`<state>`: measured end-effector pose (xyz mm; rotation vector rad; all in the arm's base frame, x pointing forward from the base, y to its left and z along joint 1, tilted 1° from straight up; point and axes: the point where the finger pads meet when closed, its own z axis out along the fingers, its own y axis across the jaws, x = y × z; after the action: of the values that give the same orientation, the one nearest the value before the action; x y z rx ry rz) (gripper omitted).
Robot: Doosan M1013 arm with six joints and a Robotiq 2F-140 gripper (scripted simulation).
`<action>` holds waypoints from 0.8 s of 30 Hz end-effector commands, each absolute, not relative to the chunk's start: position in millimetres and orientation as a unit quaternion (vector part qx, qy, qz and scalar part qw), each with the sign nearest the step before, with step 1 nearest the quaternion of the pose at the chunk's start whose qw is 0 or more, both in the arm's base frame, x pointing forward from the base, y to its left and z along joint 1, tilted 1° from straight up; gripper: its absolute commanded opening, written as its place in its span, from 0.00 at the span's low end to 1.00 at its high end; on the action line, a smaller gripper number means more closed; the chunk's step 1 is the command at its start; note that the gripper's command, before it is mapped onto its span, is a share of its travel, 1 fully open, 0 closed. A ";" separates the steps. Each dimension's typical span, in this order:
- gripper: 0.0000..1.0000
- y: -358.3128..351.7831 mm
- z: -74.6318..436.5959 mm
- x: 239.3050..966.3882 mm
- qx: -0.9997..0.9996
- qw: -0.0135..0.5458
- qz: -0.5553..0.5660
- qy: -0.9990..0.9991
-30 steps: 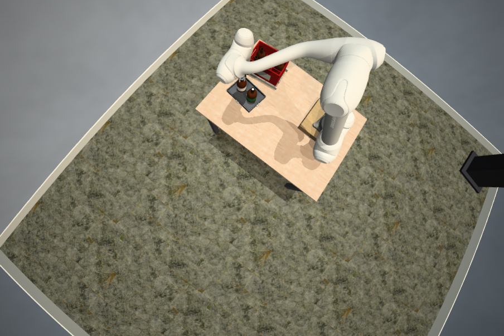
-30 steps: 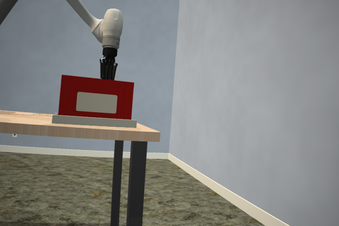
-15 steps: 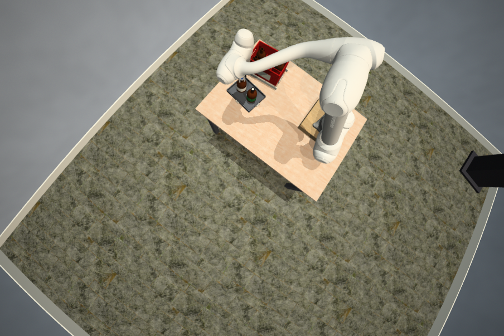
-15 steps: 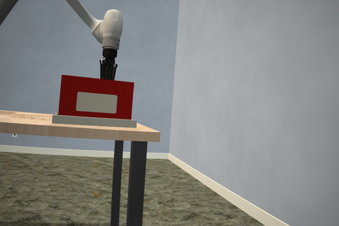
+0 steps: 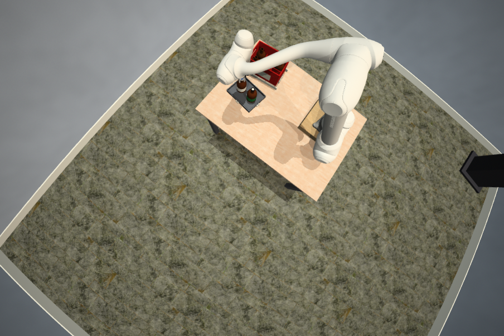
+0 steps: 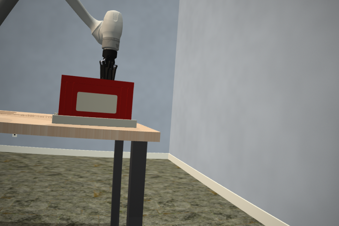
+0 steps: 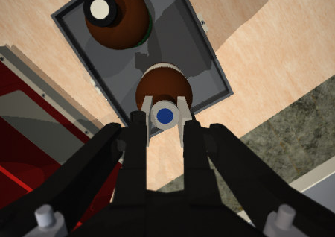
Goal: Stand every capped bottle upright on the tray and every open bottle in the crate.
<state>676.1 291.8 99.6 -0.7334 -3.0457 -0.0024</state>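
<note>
My gripper (image 7: 164, 107) (image 6: 108, 73) is shut on the neck of a brown bottle with a blue-centred cap (image 7: 164, 85) (image 5: 241, 84). I hold it upright over the near end of the grey tray (image 7: 210, 72) (image 5: 236, 94). A second brown capped bottle with a green band and a white-centred cap (image 7: 118, 20) (image 5: 252, 95) stands upright at the tray's far end. The red crate (image 5: 266, 49) (image 6: 95, 99) (image 7: 11, 93) stands beside the tray; a brown bottle (image 5: 260, 53) shows inside it. In the exterior view the crate hides the tray and my fingertips.
The tray and crate sit near a corner of the wooden table (image 5: 280, 128) (image 6: 76, 131). The crate rests on a grey base plate (image 6: 94, 121). The arm's base (image 5: 332, 137) stands at the table's other end beside a wooden board (image 5: 311, 120). The table edge and floor lie close under my gripper.
</note>
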 end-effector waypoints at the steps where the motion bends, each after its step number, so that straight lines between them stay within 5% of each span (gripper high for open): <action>1: 0.00 291.8 99.4 676.1 -0.234 0.004 -0.001 -0.972; 14: 0.00 291.8 97.8 676.1 -0.234 0.004 -0.001 -0.972; 15: 1.00 291.8 97.9 676.1 -0.234 0.004 -0.001 -0.972; 24: 1.00 291.8 97.9 676.1 -0.234 0.004 -0.001 -0.972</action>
<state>676.1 291.8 97.7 -0.7334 -3.0457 -0.0024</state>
